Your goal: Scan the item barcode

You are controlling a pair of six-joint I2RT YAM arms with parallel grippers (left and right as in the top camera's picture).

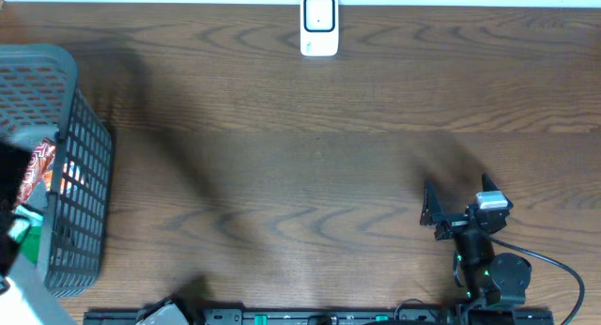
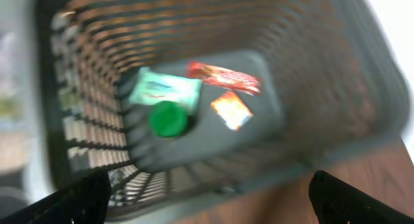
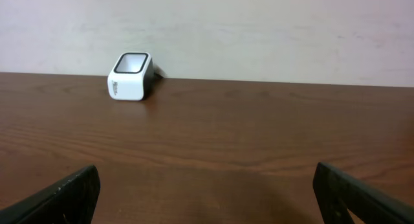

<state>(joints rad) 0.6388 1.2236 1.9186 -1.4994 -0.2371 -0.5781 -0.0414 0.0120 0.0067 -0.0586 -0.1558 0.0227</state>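
My left gripper [image 2: 207,201] hangs open over the grey mesh basket [image 2: 97,120], nothing between its fingers. On the basket floor lie a green-and-white packet [image 2: 165,88], a round green lid [image 2: 168,119], a red wrapper [image 2: 224,77] and a small orange-and-white sachet [image 2: 231,111]; the view is blurred. The white barcode scanner [image 1: 319,26] stands at the table's far edge, centre. It also shows far off in the right wrist view as the scanner [image 3: 131,77]. My right gripper [image 1: 458,195] rests open low over the table at the right, holding nothing.
The basket [image 1: 84,175] stands at the table's left end, with my left arm [image 1: 9,170] a dark blur over it. A pale wall [image 3: 259,30] runs behind the scanner. Brown wooden tabletop [image 1: 300,175] lies between basket, scanner and right arm.
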